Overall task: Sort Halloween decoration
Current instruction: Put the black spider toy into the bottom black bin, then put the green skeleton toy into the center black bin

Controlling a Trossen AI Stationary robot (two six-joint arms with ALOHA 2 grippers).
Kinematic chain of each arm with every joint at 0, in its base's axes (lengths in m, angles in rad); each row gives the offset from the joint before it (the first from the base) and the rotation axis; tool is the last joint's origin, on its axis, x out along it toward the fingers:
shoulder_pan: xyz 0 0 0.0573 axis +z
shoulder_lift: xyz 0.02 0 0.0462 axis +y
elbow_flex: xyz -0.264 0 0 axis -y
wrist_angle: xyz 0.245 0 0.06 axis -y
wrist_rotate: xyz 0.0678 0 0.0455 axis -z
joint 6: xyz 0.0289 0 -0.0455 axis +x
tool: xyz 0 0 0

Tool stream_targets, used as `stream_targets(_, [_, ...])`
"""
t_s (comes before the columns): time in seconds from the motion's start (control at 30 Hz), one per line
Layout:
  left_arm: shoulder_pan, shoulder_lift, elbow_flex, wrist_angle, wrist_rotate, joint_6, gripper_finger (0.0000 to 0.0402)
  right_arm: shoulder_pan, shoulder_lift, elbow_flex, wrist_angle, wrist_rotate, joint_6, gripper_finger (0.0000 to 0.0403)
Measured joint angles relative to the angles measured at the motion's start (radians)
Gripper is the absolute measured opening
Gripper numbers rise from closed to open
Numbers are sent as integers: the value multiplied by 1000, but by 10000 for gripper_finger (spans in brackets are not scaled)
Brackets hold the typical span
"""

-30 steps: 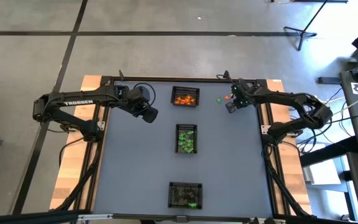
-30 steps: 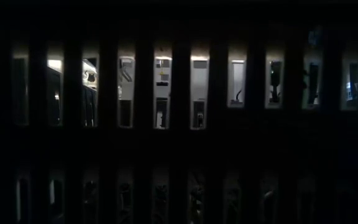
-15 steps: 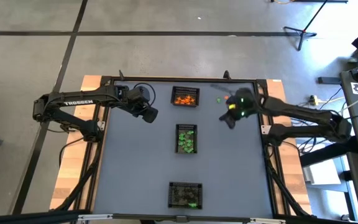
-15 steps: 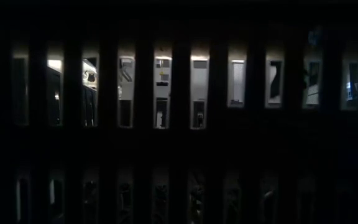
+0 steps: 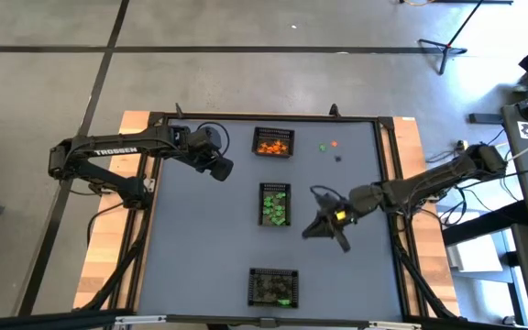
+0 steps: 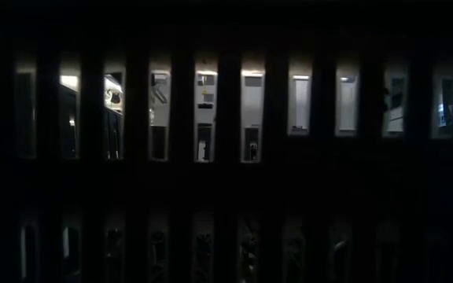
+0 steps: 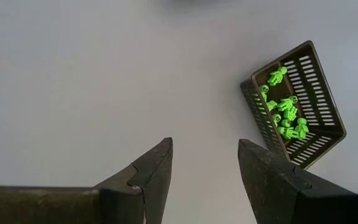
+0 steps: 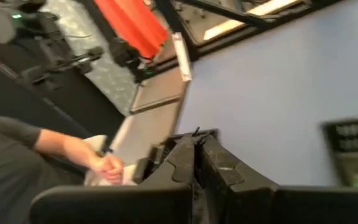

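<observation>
The near basket (image 5: 273,286) holds dark bits and one green one. Beside the middle basket (image 5: 275,203) of green trinkets (image 5: 274,209) hangs the right gripper (image 5: 324,226). Its fingers are pressed tight together. I cannot tell if a trinket is pinched there.

These toys look very light, hard and a bit slippery. I think pinching each one across its middle works best. They are too tiny to tell which way they point.

Far back sit orange trinkets (image 5: 272,145) in their basket and three loose trinkets (image 5: 329,148). The left gripper (image 5: 221,170) waits, fingers apart and empty.
</observation>
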Motion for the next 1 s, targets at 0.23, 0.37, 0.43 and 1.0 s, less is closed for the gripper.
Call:
stream_targets(0.23, [0, 0, 0, 0, 0, 0, 176, 106, 176, 241, -114, 37, -88, 11])
stream_targets(0.37, [0, 0, 0, 0, 0, 0, 176, 136, 288, 387, -277, 38, -176, 11])
stream_targets(0.43, [0, 0, 1, 1, 0, 0, 176, 140, 340, 433, -339, 37, -188, 11])
stream_targets(1.0, [0, 0, 1, 4, 0, 0, 176, 137, 559, 462, -336, -79, -194, 142])
